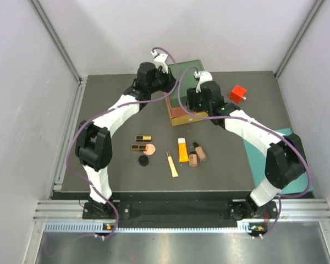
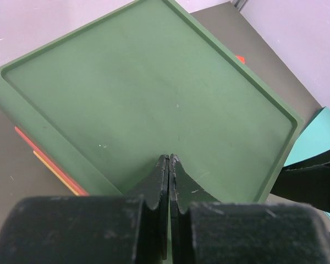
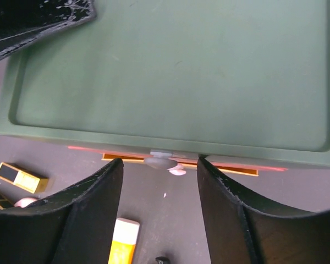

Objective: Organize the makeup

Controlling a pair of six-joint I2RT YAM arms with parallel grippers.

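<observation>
The makeup lies in front of the drawer box (image 1: pixel 181 116): two gold-black cases (image 1: pixel 143 138) (image 1: pixel 138 147), a round peach compact (image 1: pixel 149 149), a black disc (image 1: pixel 143 160), a slim peach tube (image 1: pixel 172 165), a yellow-orange tube (image 1: pixel 182 149) and two tan bottles (image 1: pixel 193 159) (image 1: pixel 200 151). My left gripper (image 2: pixel 169 157) is shut and empty over the box's green top (image 2: pixel 154 93). My right gripper (image 3: pixel 159 165) is open at the box's front, with its fingers either side of a grey drawer knob (image 3: pixel 160 161). The right wrist view also shows a case (image 3: pixel 21 177) and the yellow-orange tube (image 3: pixel 124 242).
A red cube (image 1: pixel 237 93) sits right of the box at the back. A teal mat (image 1: pixel 267 154) lies at the table's right edge under the right arm. Red and yellow drawer edges (image 2: pixel 44 159) show below the green top. White walls enclose the table.
</observation>
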